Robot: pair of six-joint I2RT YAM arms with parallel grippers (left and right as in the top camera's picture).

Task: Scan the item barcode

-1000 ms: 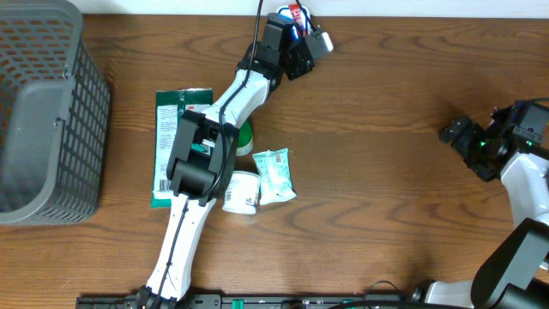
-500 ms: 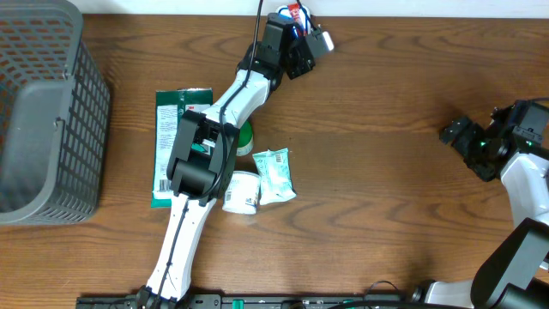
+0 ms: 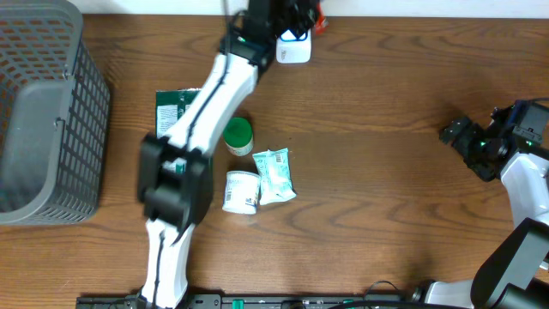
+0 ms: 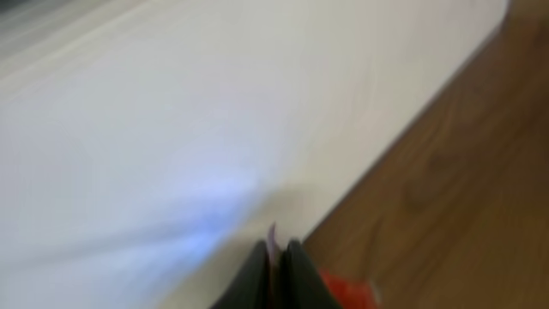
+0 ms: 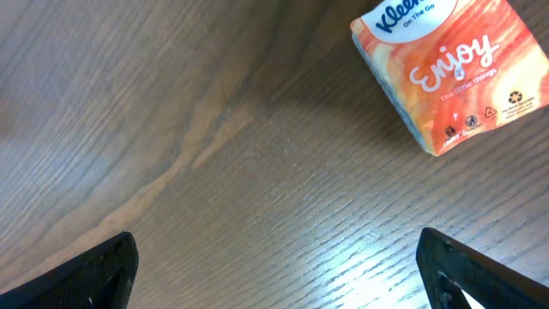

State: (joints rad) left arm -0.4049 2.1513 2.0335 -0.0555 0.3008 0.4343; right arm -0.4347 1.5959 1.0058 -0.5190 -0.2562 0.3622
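The job looks like it has only just begun, for no barcode is being shown to anything. The left pincer [image 4: 278, 257] is at the far edge of the table [image 3: 386, 86], by the white wall. Its two fingers are pinched tight together, with a thin pale sliver between them. A small red thing [image 3: 319, 17] sits right at its tips. This may be the item to scan, but the close view is too blurry to tell if it is held. All I can see of it is a bright red patch with no words or stripes showing. A small white box [image 3: 293, 50] lies just beside the arm, a little nearer; it may be the scanner, but I cannot be sure. In the middle of the table lie a green packet [image 3: 174, 105], a bottle with a green lid [image 3: 238, 136], a white cup [image 3: 243, 190] and a white and green packet [image 3: 274, 174], all untouched. A gray basket [image 3: 43, 112] stands at the left. The right pincer [image 5: 274, 257] waits far off at the right, wide open and holding nothing, near an orange tissue pack [image 5: 446, 64]. Finding the barcode and scanning it are left to do.
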